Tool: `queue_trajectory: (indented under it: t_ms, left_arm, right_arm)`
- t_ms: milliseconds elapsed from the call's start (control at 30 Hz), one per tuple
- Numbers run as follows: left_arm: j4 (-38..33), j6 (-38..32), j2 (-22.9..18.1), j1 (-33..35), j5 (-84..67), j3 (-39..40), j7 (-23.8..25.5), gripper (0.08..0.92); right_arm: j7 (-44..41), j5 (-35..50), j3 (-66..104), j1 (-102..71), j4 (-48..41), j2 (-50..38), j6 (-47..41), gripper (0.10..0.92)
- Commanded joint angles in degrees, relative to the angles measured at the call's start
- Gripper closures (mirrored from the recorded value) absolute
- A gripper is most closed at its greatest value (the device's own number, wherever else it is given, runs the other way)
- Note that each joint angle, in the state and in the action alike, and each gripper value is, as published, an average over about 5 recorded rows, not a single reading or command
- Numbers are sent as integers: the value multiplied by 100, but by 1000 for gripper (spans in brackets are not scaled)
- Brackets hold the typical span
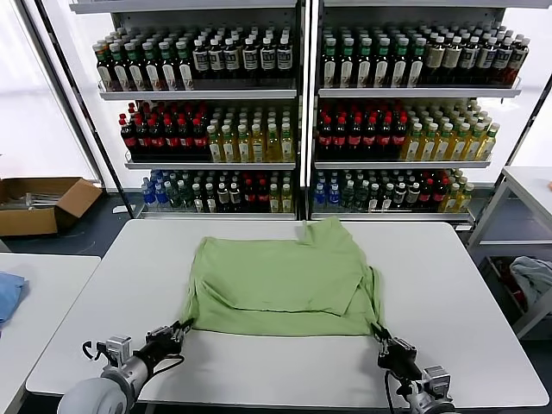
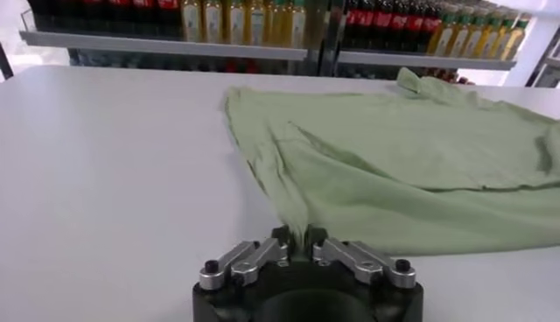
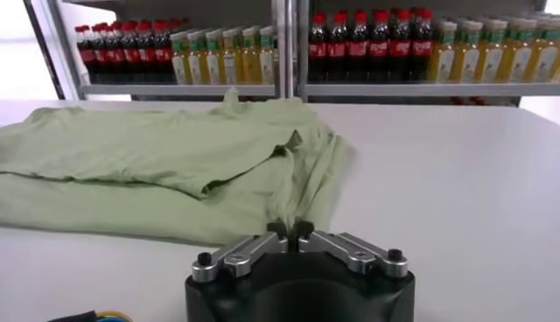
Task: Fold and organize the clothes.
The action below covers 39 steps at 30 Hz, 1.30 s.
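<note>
A light green shirt (image 1: 285,283) lies partly folded in the middle of the white table (image 1: 103,293), one sleeve sticking out toward the shelves. My left gripper (image 1: 182,328) sits at the shirt's near left corner and is shut on the cloth. In the left wrist view its fingers (image 2: 282,237) pinch a bunched fold of the shirt (image 2: 394,166). My right gripper (image 1: 380,335) is at the near right corner, also shut on the cloth. The right wrist view shows the shirt (image 3: 157,157) running into the closed right gripper (image 3: 290,229). No checkered print shows.
Shelves of bottles (image 1: 293,112) stand behind the table. A second white table (image 1: 34,302) on the left carries a blue cloth (image 1: 7,293). A cardboard box (image 1: 39,205) lies on the floor at the left. Another table (image 1: 530,185) and a bin with cloth (image 1: 530,280) are on the right.
</note>
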Motion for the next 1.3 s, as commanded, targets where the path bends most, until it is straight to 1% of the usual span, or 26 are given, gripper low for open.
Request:
queue_trajectory:
  t_ms: [33, 200, 367, 500, 633, 833, 1000, 1100, 1300]
  left_arm:
    - [-392, 9, -21, 646, -14, -253, 13, 902]
    - [-935, -21, -56, 1307, 85, -645, 60, 912]
    - [-1325, -43, -254, 1924, 248, -1092, 103, 912]
    - [-1530, -27, -370, 2393, 263, -1379, 127, 912]
    - [-1705, 4, -427, 2757, 303, -1486, 161, 912]
    - [-1902, 11, -540, 2918, 400, -1557, 199, 912]
    - [-1962, 14, -510, 2818, 212, -1615, 158, 912]
    - [-1967, 14, -412, 2724, 29, -1725, 145, 881]
    - [-1850, 24, -83, 2331, -256, -2072, 61, 720]
  right_arm:
    - [37, 46, 19, -559, 619, 76, -18, 905]
    - [-24, -134, 81, -1282, 1143, 223, 45, 905]
    - [-134, -459, 94, -2021, 1541, 394, 211, 905]
    - [-193, -614, 82, -2392, 1683, 482, 340, 905]
    - [-236, -683, 54, -2566, 1728, 528, 385, 905]
    - [-303, -773, 66, -2710, 1764, 506, 470, 905]
    - [-323, -696, 190, -2560, 1777, 451, 500, 895]
    - [-274, -483, 284, -2287, 1844, 381, 401, 839]
    - [-254, 47, 487, -1502, 1961, -14, 130, 666]
